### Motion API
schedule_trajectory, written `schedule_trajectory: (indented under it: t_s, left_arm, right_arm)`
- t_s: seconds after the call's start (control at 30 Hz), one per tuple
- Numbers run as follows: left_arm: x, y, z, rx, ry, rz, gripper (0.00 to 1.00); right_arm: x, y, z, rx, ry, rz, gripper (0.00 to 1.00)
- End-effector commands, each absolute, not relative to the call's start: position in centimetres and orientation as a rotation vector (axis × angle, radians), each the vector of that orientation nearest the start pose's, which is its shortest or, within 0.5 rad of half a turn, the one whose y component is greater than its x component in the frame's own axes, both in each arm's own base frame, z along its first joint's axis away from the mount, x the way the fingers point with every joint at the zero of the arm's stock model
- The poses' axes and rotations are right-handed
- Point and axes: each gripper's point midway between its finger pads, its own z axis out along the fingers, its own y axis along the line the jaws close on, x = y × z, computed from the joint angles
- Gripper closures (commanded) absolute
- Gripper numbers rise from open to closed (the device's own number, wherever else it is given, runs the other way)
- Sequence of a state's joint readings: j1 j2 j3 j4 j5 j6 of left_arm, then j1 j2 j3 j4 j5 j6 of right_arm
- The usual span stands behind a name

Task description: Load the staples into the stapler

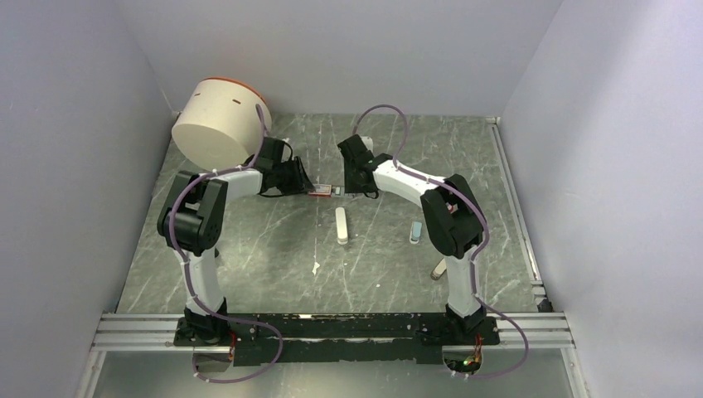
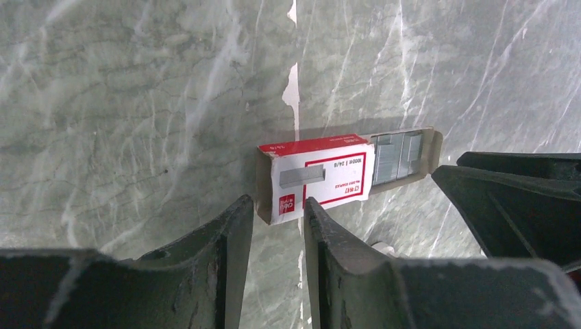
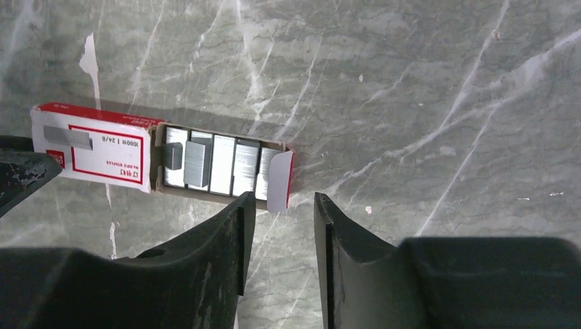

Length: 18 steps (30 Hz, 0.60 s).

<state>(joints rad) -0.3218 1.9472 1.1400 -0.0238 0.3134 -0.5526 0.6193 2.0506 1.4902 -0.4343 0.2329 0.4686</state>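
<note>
overhead alone, stapler (image 1: pixel 341 225) lies near staples (image 1: pixel 321 191).

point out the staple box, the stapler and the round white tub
staple box (image 2: pixel 336 179), left wrist view, on its white label panel
stapler (image 1: pixel 341 225), top external view, middle of the white bar
round white tub (image 1: pixel 214 126), top external view, middle of its body

My left arm (image 1: pixel 203 274) and right arm (image 1: pixel 458 286), white links between chunky black joint housings, lilac cables (image 1: pixel 176 211) looping along each, matte black wedge-shaped fingers (image 2: pixel 223 253), lightly scuffed edges
</note>
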Motion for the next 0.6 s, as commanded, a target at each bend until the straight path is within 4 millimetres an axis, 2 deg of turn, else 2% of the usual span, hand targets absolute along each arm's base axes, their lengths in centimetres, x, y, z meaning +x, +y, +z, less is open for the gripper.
schedule_trajectory:
  t_s: [0.0, 0.17, 0.3, 0.37, 0.57]
  left_arm:
    - [42.7, -22.0, 3.2, -0.109, 2.473, -0.751, 0.62]
    - [42.7, -22.4, 3.1, -0.096, 2.481, -0.772, 0.65]
    - [42.6, -22.5, 2.9, -0.100, 2.484, -0.784, 0.62]
    - [42.5, -22.6, 2.7, -0.094, 2.486, -0.793, 0.61]
    - [42.5, -22.5, 2.7, -0.096, 2.487, -0.784, 0.68]
  right_arm:
    - [41.7, 26.3, 4.1, -0.074, 2.516, 0.088, 0.61]
    - [41.6, 26.5, 3.6, -0.101, 2.529, 0.095, 0.64]
    - [41.6, 26.9, 3.1, -0.130, 2.546, 0.109, 0.54]
    - [41.6, 26.8, 2.8, -0.128, 2.552, 0.097, 0.54]
    - [41.5, 25.9, 3.1, -0.098, 2.544, 0.048, 0.68]
